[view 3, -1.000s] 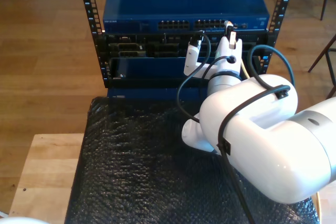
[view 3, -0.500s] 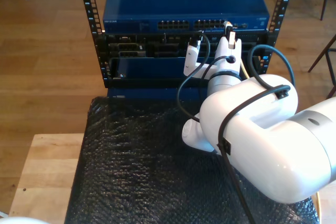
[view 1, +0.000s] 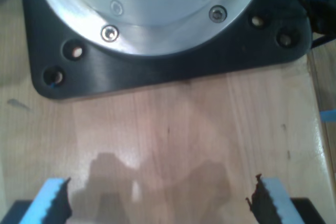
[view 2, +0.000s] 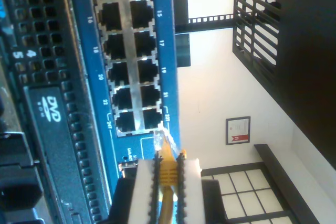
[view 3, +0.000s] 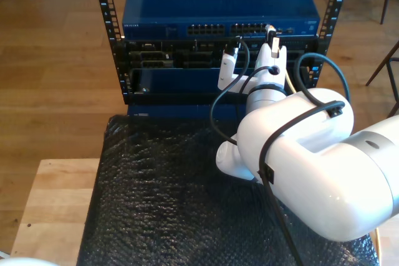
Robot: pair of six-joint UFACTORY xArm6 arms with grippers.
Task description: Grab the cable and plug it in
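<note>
We are at the plugging-in step: my second gripper [view 2: 167, 182] is clamped on the cable [view 2: 167, 174], its plug tip just at six o'clock of the switch's [view 2: 105, 51] last port (not yet seated). Next we need a straight, aligned push. My first gripper [view 1: 157, 203] hangs spread apart over the wooden table [view 1: 178, 129].

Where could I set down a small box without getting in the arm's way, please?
The black bubble-wrap mat is bare across the exterior view's left half, between the rack and the wooden tabletop, which is bare too. It is crowded on that view's right, where the white arm holds the cable at the switch.
</note>
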